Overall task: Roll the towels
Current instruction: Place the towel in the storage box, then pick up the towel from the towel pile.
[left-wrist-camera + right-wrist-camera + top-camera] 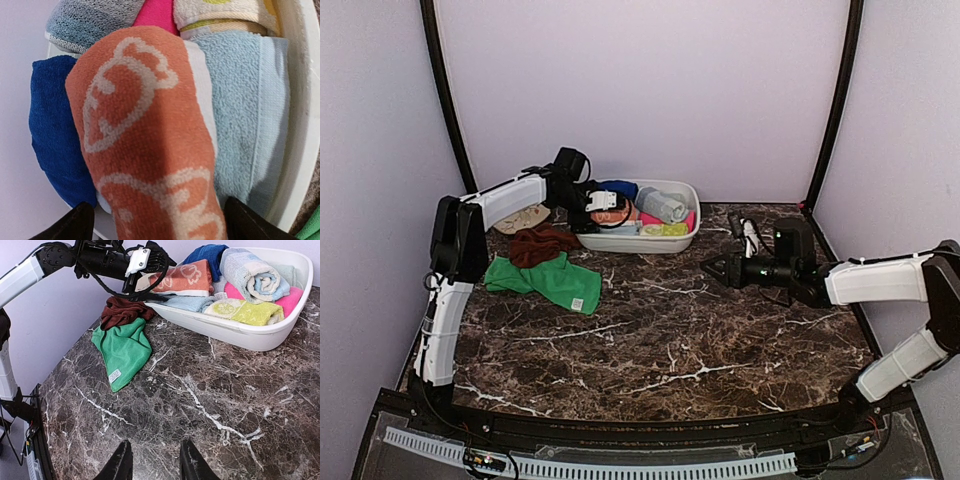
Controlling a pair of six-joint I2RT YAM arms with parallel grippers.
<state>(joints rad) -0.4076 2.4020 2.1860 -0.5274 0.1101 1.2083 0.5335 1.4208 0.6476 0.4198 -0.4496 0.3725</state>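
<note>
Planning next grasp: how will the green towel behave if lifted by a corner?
Likely floppy: the green towel lies flat and creased, so it should drape. Probably light, thin cloth. The brown towel seems to overlap its edge and may drag along.

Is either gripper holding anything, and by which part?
Nothing is held. Left gripper stands open around the rolled orange towel in the basin; right gripper is empty.
</note>
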